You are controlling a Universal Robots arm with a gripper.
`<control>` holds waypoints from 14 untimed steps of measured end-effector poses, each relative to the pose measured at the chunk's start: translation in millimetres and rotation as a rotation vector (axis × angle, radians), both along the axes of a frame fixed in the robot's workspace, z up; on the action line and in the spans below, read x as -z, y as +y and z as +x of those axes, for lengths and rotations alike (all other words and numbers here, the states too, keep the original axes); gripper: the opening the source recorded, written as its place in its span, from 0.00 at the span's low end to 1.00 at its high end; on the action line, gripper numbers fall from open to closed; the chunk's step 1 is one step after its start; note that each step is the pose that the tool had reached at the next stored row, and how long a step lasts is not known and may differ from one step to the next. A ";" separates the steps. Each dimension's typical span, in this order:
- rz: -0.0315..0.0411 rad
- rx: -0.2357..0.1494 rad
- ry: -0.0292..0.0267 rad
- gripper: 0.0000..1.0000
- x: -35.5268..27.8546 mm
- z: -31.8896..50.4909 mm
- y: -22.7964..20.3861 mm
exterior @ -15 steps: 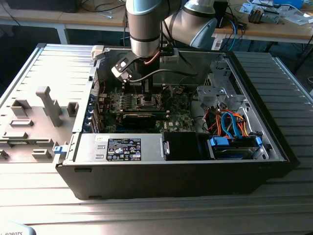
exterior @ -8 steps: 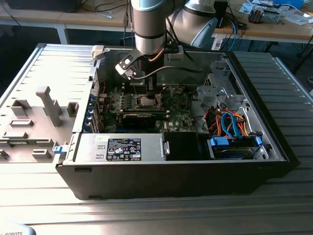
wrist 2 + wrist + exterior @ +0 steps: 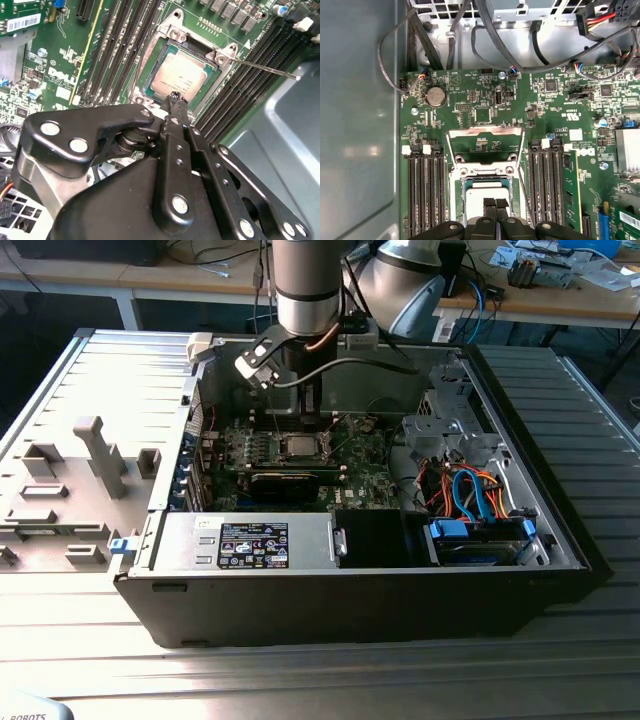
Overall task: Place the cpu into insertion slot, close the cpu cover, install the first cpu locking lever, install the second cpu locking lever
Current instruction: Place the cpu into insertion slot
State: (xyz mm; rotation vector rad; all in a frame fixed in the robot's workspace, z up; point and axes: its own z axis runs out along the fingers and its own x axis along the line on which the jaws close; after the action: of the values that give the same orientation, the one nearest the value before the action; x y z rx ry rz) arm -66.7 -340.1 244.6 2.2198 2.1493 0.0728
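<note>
The cpu (image 3: 179, 75), a dull silver square chip, lies flat in the insertion slot (image 3: 161, 55) on the green board. In the first wrist view the cpu (image 3: 472, 202) sits inside the slot's silvery rim (image 3: 470, 171). The cpu cover (image 3: 485, 133), a thin silvery frame, stands flipped open beside the slot. One thin locking lever (image 3: 265, 67) sticks out free from the slot's corner, and a lever (image 3: 524, 165) runs beside the slot. My gripper (image 3: 175, 97) is shut, its black tips (image 3: 495, 202) just over the chip's edge with nothing between them. In the exterior view my gripper (image 3: 313, 420) hangs above the slot (image 3: 298, 447).
Black memory slots (image 3: 425, 195) flank the socket on both sides. A long black card (image 3: 285, 480) lies in front of it. Cable bundles (image 3: 470, 490) and a drive cage fill the exterior view's right. The case's grey wall (image 3: 360, 125) is close by.
</note>
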 end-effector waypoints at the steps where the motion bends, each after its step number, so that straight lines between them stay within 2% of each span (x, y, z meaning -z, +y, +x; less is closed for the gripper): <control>1: 0.0000 0.000 0.0000 0.11 -1.4 0.0 0.0; 8: 0.0000 0.000 0.0000 0.11 -10.2 0.0 0.0; 14: 0.0001 0.000 0.0000 0.11 -12.5 0.1 0.0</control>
State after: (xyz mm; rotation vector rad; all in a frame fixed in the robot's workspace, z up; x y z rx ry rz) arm -66.7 -340.1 257.2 2.2199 2.1494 0.0730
